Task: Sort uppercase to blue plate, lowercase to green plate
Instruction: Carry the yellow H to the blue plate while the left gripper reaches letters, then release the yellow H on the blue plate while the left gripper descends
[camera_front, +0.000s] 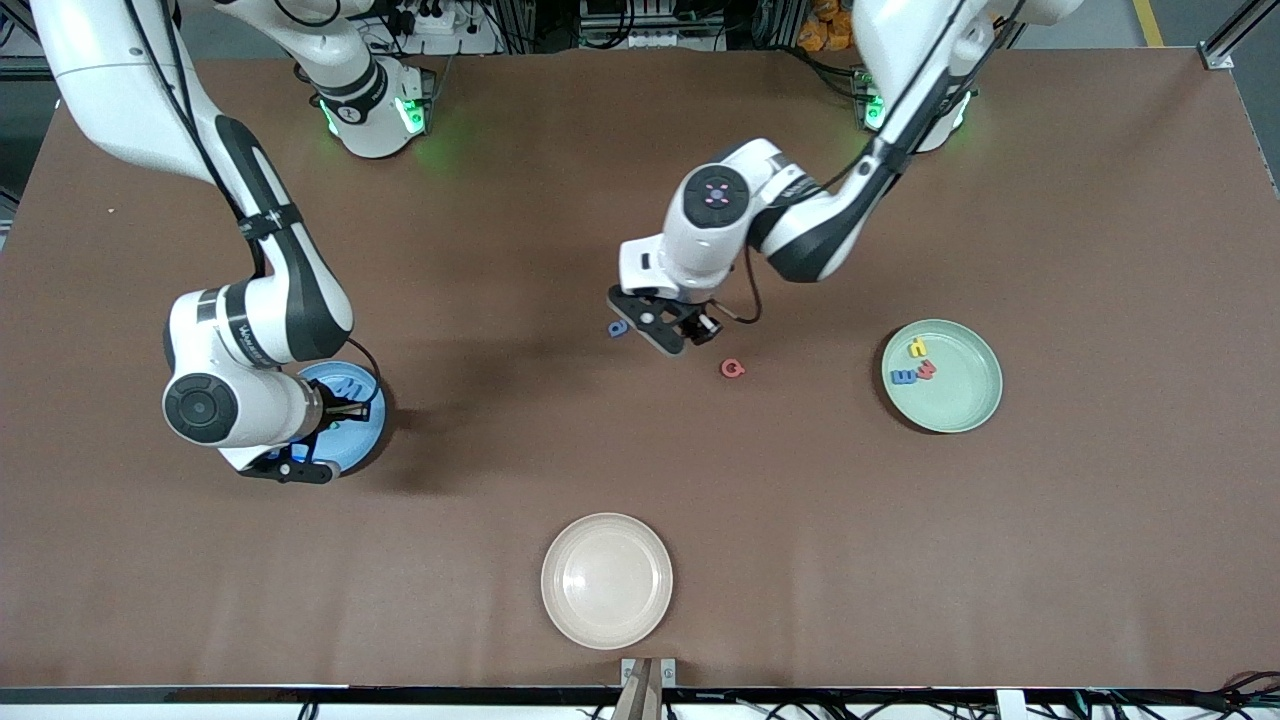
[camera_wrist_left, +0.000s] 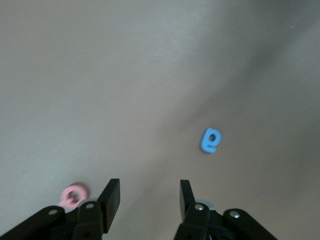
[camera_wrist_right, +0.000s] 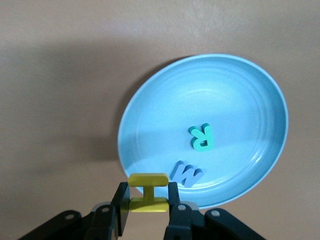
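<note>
My right gripper is shut on the yellow H and holds it over the rim of the blue plate. In that plate lie the teal R and the blue M. In the front view the right gripper hangs over the blue plate. My left gripper is open and empty above the table, between the blue a and the red Q. The green plate holds a yellow h, a red x and a blue m.
A cream plate sits near the table's front edge, nearest the front camera. The blue a and the red Q lie on bare brown table around the left gripper.
</note>
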